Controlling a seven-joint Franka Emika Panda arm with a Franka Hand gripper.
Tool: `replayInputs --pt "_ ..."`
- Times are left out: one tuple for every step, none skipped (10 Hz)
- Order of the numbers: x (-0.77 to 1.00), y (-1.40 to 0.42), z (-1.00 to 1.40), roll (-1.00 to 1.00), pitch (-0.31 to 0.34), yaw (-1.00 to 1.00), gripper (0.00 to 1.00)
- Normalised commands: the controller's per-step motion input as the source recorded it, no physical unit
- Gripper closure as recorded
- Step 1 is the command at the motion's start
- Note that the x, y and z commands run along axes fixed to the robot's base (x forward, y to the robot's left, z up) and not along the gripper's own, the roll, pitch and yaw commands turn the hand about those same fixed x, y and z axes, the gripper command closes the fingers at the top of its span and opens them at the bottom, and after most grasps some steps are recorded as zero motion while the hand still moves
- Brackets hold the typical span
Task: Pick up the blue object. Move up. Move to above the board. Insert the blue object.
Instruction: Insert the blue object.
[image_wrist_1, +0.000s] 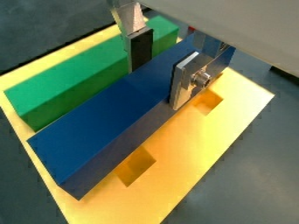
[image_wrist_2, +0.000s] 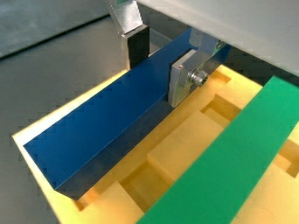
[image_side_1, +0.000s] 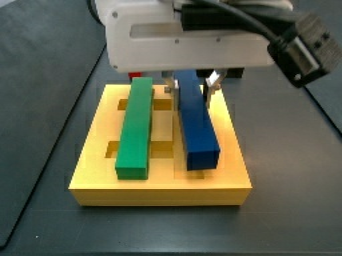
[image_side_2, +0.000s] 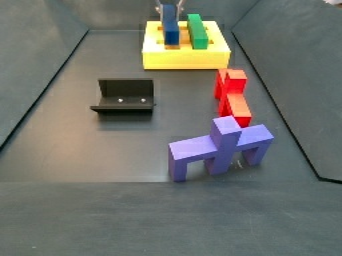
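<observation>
Jaws are clamping the blue object (image_wrist_1: 111, 122): I'm seeing one silver finger (image_wrist_1: 187, 80) pressed on its near face and the dark-padded one on the far side, gripper (image_wrist_1: 162, 63) sitting over the bar's far end. Bar is lying along the board (image_wrist_1: 216, 144), green bar (image_wrist_1: 82, 74) just beside it and parallel; upper gripper body is cut off by the frame edge.

Switching wrist view: same grip, fingers (image_wrist_2: 184, 77) on either side of the blue object (image_wrist_2: 105, 122), gripper (image_wrist_2: 158, 57) closed onto it. Green bar (image_wrist_2: 228, 162) is crossing the corner, covering part of the board (image_wrist_2: 140, 179) and its slots.

Side view: gripper (image_side_1: 195, 82) is coming down from the white housing, blue object (image_side_1: 197, 125) resting in the board (image_side_1: 160, 185) beside the green bar (image_side_1: 134, 125); below the housing I can see the fingertips and the board's far edge.

Far side view: board (image_side_2: 181, 58), blue object (image_side_2: 171, 36) and gripper (image_side_2: 168, 14) are tiny, grip unreadable. Fixture (image_side_2: 126, 97) well apart, red piece (image_side_2: 231, 93) right behind purple block (image_side_2: 221, 148).
</observation>
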Motion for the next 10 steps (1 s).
replayInputs --pt "-0.12 -0.03 -0.38 0.02 -0.029 0.01 1.0" --pt "-0.13 0.0 -0.33 0.04 -0.014 0.02 1.0" --pt "-0.13 0.0 -0.29 0.07 0.0 0.0 1.0" --pt "-0.11 0.0 -0.28 0.09 0.0 0.0 1.0" --pt "-0.18 0.0 -0.25 0.09 0.0 0.0 1.0" --pt "-0.23 0.0 -0.23 0.08 0.0 -0.03 1.0" --pt "-0.21 0.02 -0.22 0.1 0.0 -0.09 1.0" --pt "-0.11 0.01 -0.2 0.1 0.0 -0.04 1.0" --pt "0.0 0.0 -0.06 0.05 0.0 0.0 1.0" --pt "0.0 0.0 0.0 0.0 0.0 0.0 1.0"
